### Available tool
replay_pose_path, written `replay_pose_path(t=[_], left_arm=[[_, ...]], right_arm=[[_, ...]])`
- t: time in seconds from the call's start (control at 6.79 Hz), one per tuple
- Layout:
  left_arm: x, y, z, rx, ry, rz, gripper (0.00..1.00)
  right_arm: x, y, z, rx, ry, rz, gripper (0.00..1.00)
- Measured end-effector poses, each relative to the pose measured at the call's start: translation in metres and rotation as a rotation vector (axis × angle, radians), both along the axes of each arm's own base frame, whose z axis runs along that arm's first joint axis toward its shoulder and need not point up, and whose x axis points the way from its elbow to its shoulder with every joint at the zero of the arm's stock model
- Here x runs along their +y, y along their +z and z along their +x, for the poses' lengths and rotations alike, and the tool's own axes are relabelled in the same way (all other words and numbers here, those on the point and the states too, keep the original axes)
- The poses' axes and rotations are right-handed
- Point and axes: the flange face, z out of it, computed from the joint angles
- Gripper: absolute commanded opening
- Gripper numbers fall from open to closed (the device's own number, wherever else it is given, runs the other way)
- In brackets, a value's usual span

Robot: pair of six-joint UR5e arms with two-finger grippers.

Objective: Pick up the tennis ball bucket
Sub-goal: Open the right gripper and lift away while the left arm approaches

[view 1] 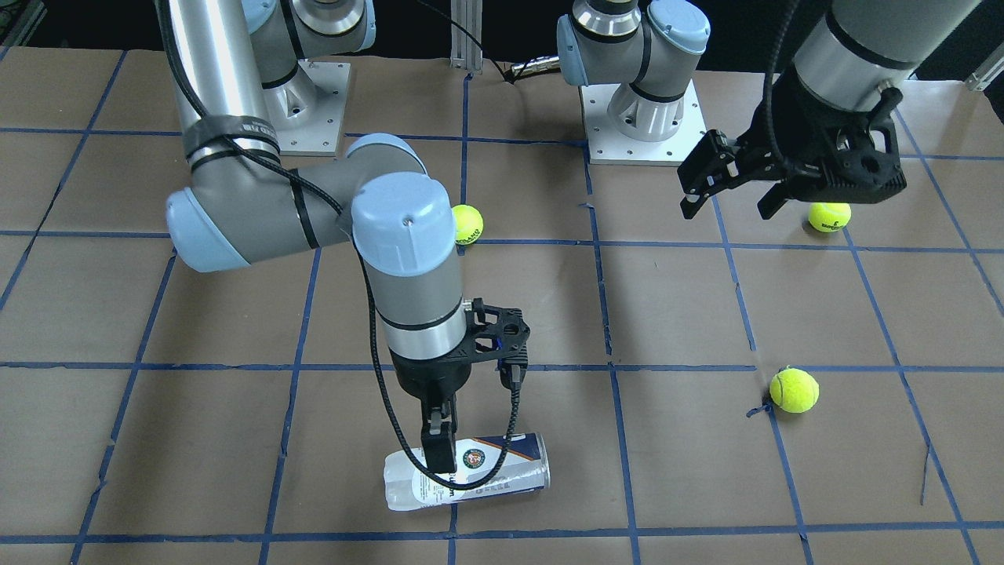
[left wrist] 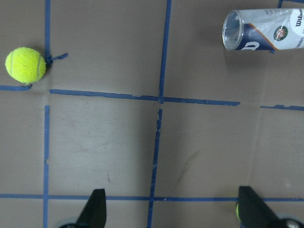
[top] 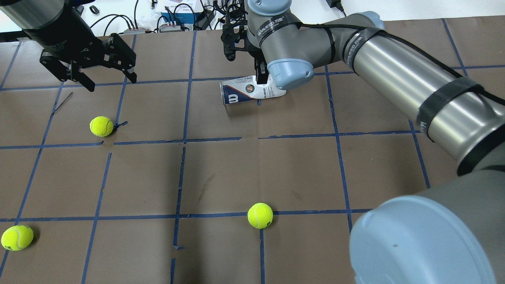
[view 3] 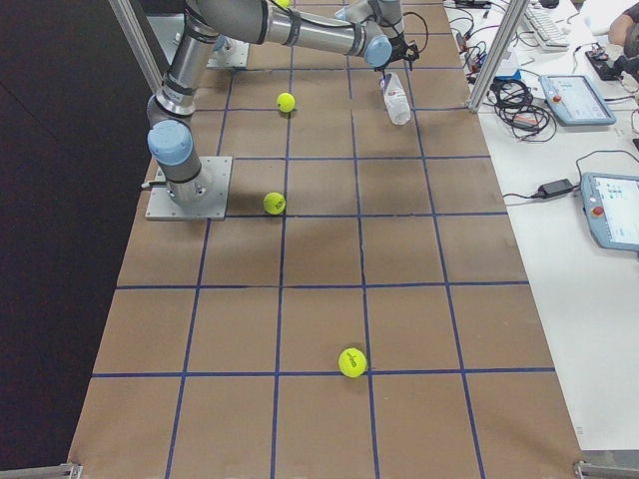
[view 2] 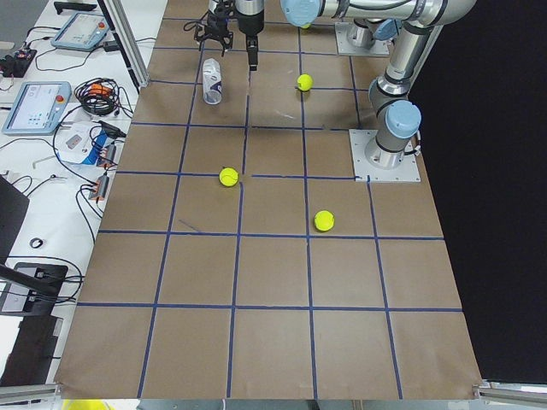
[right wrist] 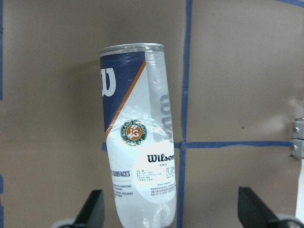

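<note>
The tennis ball bucket (view 1: 502,467) is a clear can with a white and navy Wilson label. It lies on its side on the brown table and also shows in the overhead view (top: 240,92). My right gripper (view 1: 439,443) hangs at a slight tilt over its middle. In the right wrist view the bucket (right wrist: 137,137) lies lengthwise by the left finger (right wrist: 92,211), and the fingers stand wide apart, so the right gripper (right wrist: 173,216) is open. They do not touch the bucket. My left gripper (top: 110,81) is open and empty, raised well off to the side. Its wrist view shows the bucket (left wrist: 266,29) far away.
Five yellow-green tennis balls lie loose on the table, among them one (top: 101,126) below my left gripper, one (top: 260,215) nearer the robot in the middle, one (top: 17,237) at the near left edge. Blue tape lines grid the brown table (top: 221,173). Cables and devices lie beyond the far edge.
</note>
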Motion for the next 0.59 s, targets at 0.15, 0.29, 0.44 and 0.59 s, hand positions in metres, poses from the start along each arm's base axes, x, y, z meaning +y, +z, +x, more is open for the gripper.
replay_pose_path(t=[0.15, 0.29, 0.44, 0.59], left_arm=[[-0.037, -0.022, 0.006, 0.046, 0.017, 0.030, 0.97], [-0.086, -0.056, 0.008, 0.110, 0.027, 0.055, 0.97], [-0.136, -0.102, 0.008, 0.187, 0.035, 0.057, 0.97], [-0.171, -0.143, 0.007, 0.240, 0.037, 0.052, 0.96]], right_arm=[[0.001, 0.024, -0.024, -0.043, -0.122, 0.012, 1.00], [0.002, 0.044, -0.048, -0.091, -0.278, 0.028, 1.00], [0.008, 0.067, -0.068, -0.133, -0.427, 0.047, 1.00], [0.020, 0.090, -0.089, -0.157, -0.576, 0.093, 1.00]])
